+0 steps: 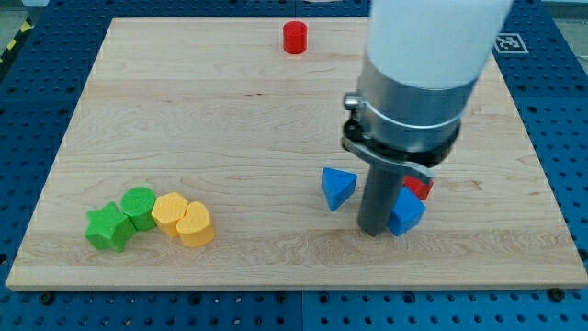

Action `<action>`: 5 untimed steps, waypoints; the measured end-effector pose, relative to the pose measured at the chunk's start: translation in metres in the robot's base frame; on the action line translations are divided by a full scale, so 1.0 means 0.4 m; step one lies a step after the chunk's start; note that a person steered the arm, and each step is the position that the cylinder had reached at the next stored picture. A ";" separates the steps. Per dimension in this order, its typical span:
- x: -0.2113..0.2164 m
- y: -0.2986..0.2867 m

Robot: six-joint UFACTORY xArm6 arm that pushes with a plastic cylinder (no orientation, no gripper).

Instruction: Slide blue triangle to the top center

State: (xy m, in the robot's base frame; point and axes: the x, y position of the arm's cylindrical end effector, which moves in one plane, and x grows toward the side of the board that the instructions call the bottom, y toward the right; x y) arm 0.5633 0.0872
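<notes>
The blue triangle (337,188) lies on the wooden board (230,119), right of centre and low in the view. My tip (371,230) rests on the board just to the triangle's lower right, a short gap apart. A second blue block (406,212) sits right against the rod's right side, its shape unclear. A red block (419,188) is partly hidden behind the rod and the second blue block.
A red cylinder (294,37) stands at the top centre. At the bottom left sits a cluster: a green star (108,227), a green round block (139,205), a yellow block (169,212) and a yellow heart (195,223). The arm's body hides the top right.
</notes>
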 end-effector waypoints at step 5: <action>-0.182 -0.124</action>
State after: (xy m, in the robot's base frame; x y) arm 0.4903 0.0377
